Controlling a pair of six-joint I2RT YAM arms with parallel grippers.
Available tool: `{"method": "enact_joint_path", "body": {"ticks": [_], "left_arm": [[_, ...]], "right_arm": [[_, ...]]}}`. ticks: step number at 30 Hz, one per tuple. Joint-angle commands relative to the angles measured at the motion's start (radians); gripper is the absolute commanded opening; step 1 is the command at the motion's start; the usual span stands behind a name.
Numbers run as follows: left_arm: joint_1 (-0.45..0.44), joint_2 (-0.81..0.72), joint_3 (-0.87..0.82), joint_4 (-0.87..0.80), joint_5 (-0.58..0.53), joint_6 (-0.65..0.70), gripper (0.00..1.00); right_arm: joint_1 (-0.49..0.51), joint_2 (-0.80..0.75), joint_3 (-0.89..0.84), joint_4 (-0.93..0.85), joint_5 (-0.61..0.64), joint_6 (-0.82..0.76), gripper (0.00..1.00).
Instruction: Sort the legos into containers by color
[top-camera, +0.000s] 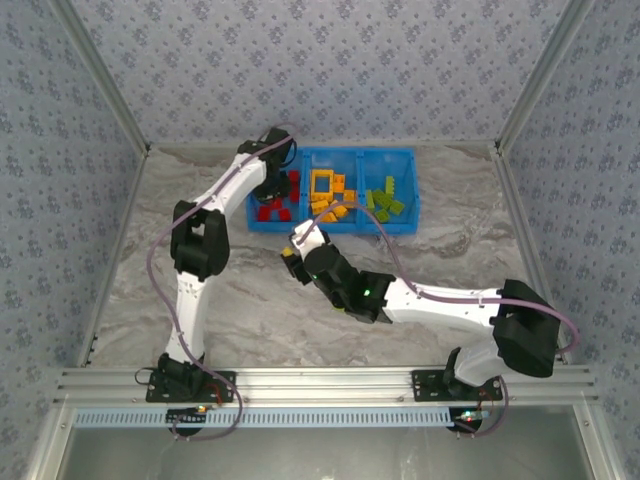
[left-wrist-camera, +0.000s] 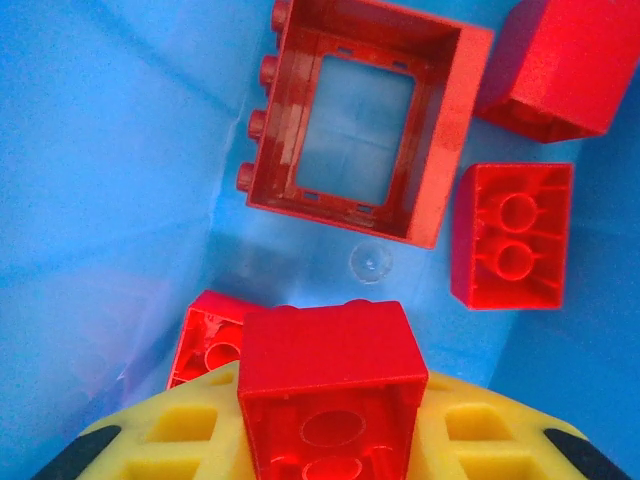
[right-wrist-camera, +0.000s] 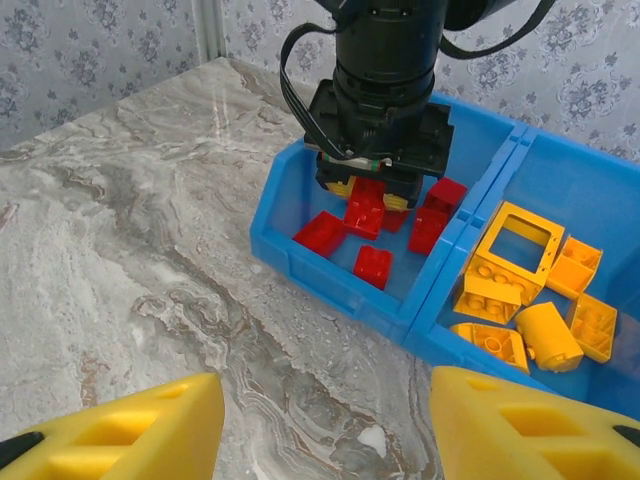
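The blue tray (top-camera: 402, 153) stands at the back of the table, with red legos (top-camera: 275, 210) in its left compartment, orange-yellow ones (top-camera: 330, 195) in the middle and lime green ones (top-camera: 385, 200) on the right. My left gripper (top-camera: 272, 190) hangs low inside the left compartment, shut on a red brick (left-wrist-camera: 330, 395) held between its yellow fingers. Below it lie a red open frame (left-wrist-camera: 450, 130) and loose red bricks (left-wrist-camera: 512, 235). My right gripper (top-camera: 297, 250) stands open and empty over the bare marble just in front of the tray (right-wrist-camera: 330, 275).
From the right wrist, the left arm's black wrist (right-wrist-camera: 385, 90) rises over the red compartment. An orange frame (right-wrist-camera: 545, 230) and several orange bricks lie in the middle compartment. Patterned walls and metal posts ring the marble table (top-camera: 250, 310).
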Motion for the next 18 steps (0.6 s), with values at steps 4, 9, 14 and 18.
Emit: {"method": "enact_joint_path", "body": {"ticks": [4, 9, 14, 18], "left_arm": [[0.003, -0.008, 0.005, -0.053, -0.023, 0.028, 0.49], [-0.005, -0.088, -0.023, -0.049, -0.009, 0.023, 0.53], [-0.037, -0.23, -0.063, -0.055, -0.015, 0.0, 0.53], [-0.064, -0.44, -0.187, -0.042, 0.004, -0.02, 0.53]], "right_arm": [[0.006, -0.01, 0.042, -0.069, 0.042, 0.063, 0.61], [-0.001, -0.049, 0.041, -0.188, 0.031, 0.075, 0.62], [-0.034, -0.132, 0.017, -0.392, -0.084, 0.059, 0.64], [-0.097, -0.197, -0.015, -0.578, -0.263, 0.034, 0.69]]}}
